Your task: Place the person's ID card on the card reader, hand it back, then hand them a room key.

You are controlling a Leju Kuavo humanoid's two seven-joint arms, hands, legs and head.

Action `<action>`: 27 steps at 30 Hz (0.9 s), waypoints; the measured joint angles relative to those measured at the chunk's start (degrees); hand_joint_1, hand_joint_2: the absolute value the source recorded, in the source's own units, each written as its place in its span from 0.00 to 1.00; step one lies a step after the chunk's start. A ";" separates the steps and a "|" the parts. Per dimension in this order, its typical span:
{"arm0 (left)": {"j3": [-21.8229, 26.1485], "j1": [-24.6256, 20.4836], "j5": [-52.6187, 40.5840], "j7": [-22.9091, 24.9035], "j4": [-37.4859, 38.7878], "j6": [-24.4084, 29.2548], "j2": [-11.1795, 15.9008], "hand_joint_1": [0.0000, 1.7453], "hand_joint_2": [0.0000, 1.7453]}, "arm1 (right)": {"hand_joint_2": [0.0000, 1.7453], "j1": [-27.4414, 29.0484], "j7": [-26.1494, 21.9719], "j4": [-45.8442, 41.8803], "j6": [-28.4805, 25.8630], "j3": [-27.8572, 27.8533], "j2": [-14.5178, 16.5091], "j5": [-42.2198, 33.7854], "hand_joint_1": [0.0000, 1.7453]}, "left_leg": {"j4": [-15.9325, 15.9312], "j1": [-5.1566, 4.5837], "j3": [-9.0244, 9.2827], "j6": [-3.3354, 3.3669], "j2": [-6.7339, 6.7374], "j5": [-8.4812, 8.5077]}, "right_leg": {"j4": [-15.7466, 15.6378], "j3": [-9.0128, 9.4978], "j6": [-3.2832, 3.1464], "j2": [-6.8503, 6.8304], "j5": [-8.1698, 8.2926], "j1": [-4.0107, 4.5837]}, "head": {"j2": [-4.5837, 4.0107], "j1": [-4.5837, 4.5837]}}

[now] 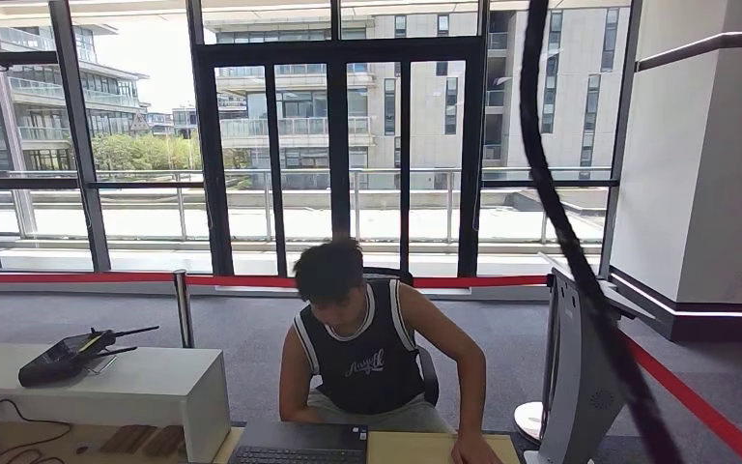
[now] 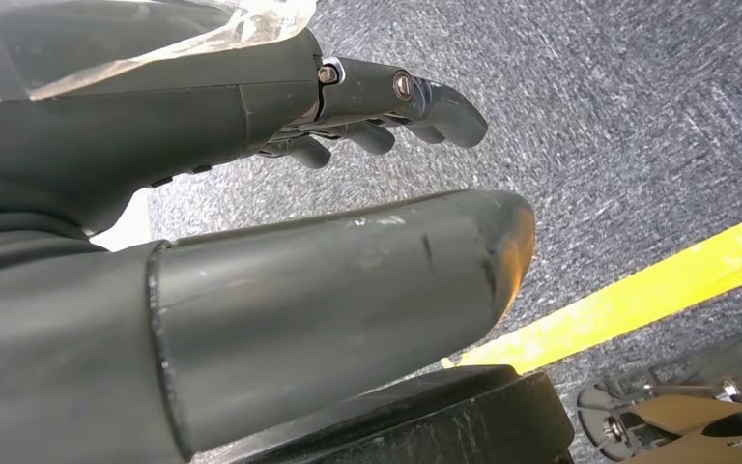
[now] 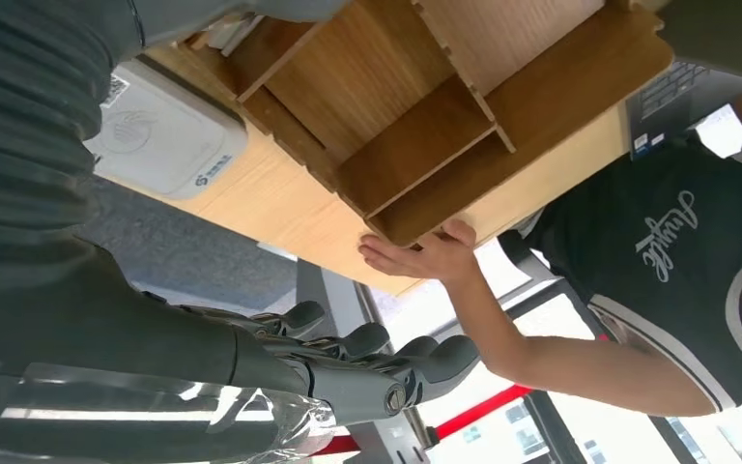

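Note:
The white card reader (image 3: 164, 135) lies on the light wooden desk (image 3: 280, 217) beside a wooden compartment box (image 3: 425, 126). A person in a dark sleeveless shirt (image 1: 362, 348) sits behind the desk and looks down. One of their hands (image 3: 425, 256) rests on the edge of the box. My right hand (image 3: 348, 362) hangs near the desk with its fingers loosely extended and nothing in it. My left hand (image 2: 203, 145) hangs over grey carpet (image 2: 618, 126), thumb apart from the fingers, holding nothing.
A dark laptop (image 1: 299, 447) sits on the desk in front of the person. A white counter (image 1: 135, 387) at the left carries a black handheld device (image 1: 68, 356). A grey kiosk stand (image 1: 580, 387), a red barrier strip (image 1: 696, 406) and a black cable (image 1: 560, 222) are at the right.

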 joint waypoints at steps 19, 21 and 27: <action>0.00 -0.11 -1.25 0.59 -0.02 -0.02 -0.02 0.00 0.00 | 1.00 3.07 3.53 1.85 2.27 2.93 0.91 13.38 0.00 | -0.01 0.00 -0.03 0.00 0.00 0.00 | 0.00 0.00 -0.02 0.00 -0.02 0.00 | 0.00 0.02; 0.00 -0.12 -1.29 0.59 -0.02 -0.02 -0.02 0.00 0.00 | 1.00 3.13 3.68 2.38 2.32 3.35 1.18 14.04 0.00 | -0.01 0.00 -0.03 0.00 0.00 0.00 | 0.00 0.00 -0.02 0.00 -0.02 0.00 | 0.00 0.02; 0.00 -0.12 -1.43 0.86 -0.02 0.01 -0.02 0.00 0.00 | 1.00 3.15 6.88 4.45 -0.39 4.29 1.90 18.57 0.00 | -0.01 0.00 -0.03 0.00 0.00 0.00 | 0.00 -0.01 -0.02 0.00 -0.03 0.00 | 0.00 0.01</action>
